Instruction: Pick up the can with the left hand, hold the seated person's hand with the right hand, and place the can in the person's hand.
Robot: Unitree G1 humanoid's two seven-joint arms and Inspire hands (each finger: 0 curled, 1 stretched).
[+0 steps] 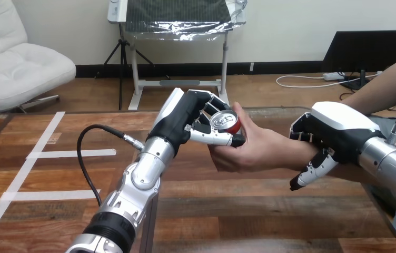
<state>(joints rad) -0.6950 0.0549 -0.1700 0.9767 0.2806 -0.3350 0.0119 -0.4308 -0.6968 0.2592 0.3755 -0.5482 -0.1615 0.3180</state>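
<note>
Clasping 1 can (226, 121), left hand (182, 124) meets the person's hand (259, 150); right hand (338, 129) is held over the person's forearm.

The can (231, 127) is red with a silver top. The left hand (179, 122) and right hand (338, 129) are black with white back shells. The left forearm (146, 169) and right forearm (393, 164) are silver. The worktop (248, 213) is brown wood-grain planks with white tape strips (69, 154) and a black cable (82, 161).

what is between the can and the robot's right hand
In the head view, the person's hand lies between the can and the right hand, touching the can.
</note>
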